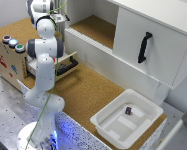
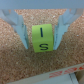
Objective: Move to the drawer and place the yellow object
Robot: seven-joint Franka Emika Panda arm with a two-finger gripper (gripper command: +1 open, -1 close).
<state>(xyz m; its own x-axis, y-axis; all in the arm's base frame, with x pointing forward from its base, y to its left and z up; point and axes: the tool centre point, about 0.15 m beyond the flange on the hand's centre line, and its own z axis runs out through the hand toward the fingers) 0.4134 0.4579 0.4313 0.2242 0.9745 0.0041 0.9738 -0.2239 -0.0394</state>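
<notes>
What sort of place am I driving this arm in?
Probably a robotics lab test bench, not a real kitchen: a wooden box with coloured buttons and a small open drawer, a white mock cabinet, and a cork-covered worktop. The gripper holds a yellow block.

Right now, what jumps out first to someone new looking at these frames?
The white arm dominates the exterior view's left, reared up in front of the wooden box with coloured buttons, whose drawer stands pulled open. In the wrist view, a yellow block with black marks sits between the gripper fingers over cork. A white tub holding one small dark object sits at the exterior view's lower right.
</notes>
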